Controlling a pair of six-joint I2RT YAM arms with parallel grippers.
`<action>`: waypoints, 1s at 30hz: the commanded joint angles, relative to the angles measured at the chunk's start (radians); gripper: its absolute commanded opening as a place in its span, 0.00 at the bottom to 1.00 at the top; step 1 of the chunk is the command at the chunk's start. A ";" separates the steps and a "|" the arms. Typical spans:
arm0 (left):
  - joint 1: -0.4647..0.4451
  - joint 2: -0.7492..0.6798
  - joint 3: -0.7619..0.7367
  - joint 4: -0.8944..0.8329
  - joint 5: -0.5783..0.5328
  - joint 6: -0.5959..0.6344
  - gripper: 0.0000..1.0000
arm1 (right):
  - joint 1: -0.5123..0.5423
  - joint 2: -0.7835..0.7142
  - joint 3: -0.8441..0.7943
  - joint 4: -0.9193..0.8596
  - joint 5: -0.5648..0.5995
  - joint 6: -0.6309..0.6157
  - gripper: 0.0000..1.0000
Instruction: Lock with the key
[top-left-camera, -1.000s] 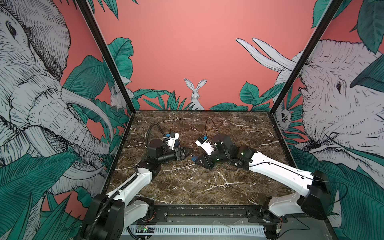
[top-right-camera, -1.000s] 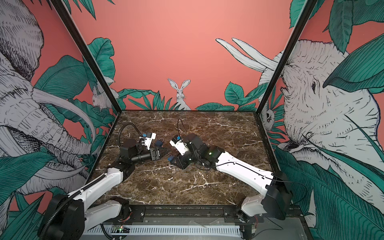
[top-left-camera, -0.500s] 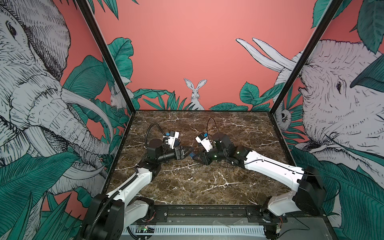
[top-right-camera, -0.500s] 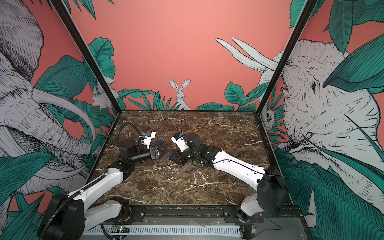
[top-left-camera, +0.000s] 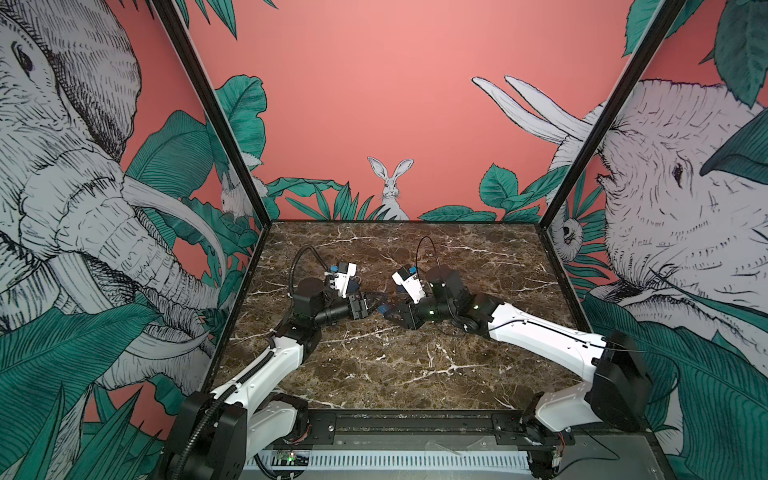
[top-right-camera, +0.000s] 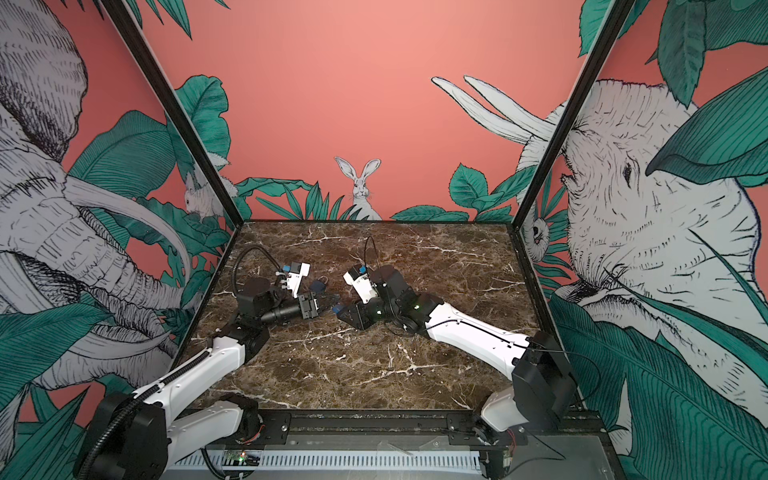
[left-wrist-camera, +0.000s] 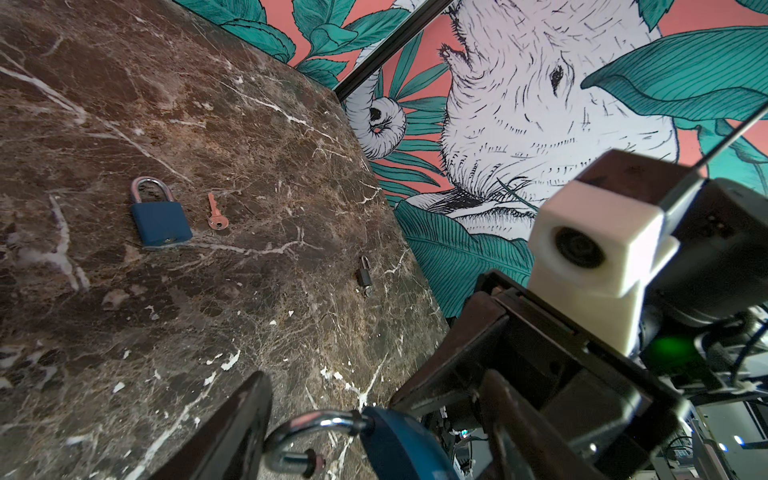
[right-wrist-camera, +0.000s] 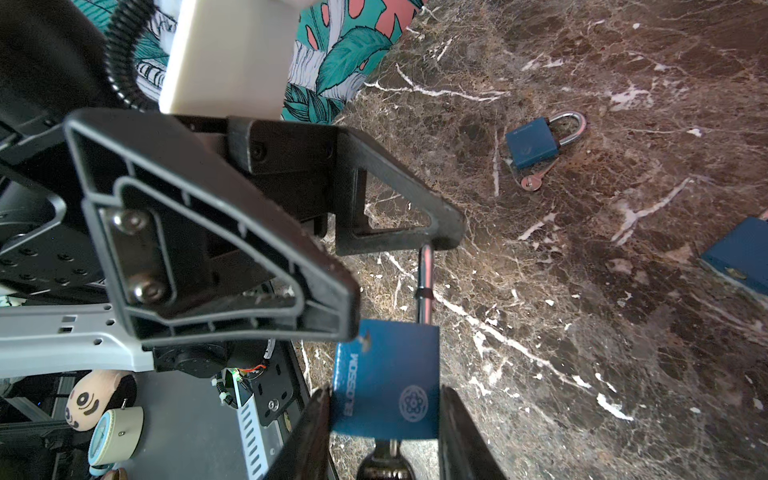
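The right gripper (right-wrist-camera: 386, 399) is clamped on the blue body of the padlock (right-wrist-camera: 386, 365), over the middle of the desk (right-wrist-camera: 623, 332). The padlock's long axis points straight at the left gripper (left-wrist-camera: 370, 415), with the shackle (right-wrist-camera: 424, 282) leading and its free leg out of the body. The left gripper's jaws stand wide with the shackle between them, and 1 fingertip appears to touch it. Both arms reach in high over the desk, grippers tip to tip. The left gripper is the nearer to the shackle.
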 joint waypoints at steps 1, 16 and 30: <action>0.017 -0.031 -0.025 0.004 0.024 -0.004 0.78 | -0.007 -0.034 0.008 0.091 -0.015 0.012 0.02; 0.041 -0.032 -0.035 0.083 0.056 -0.065 0.81 | -0.007 0.008 0.012 0.153 -0.043 0.040 0.02; 0.042 -0.069 -0.016 0.006 0.053 -0.044 0.68 | -0.014 0.048 0.045 0.124 -0.027 0.020 0.01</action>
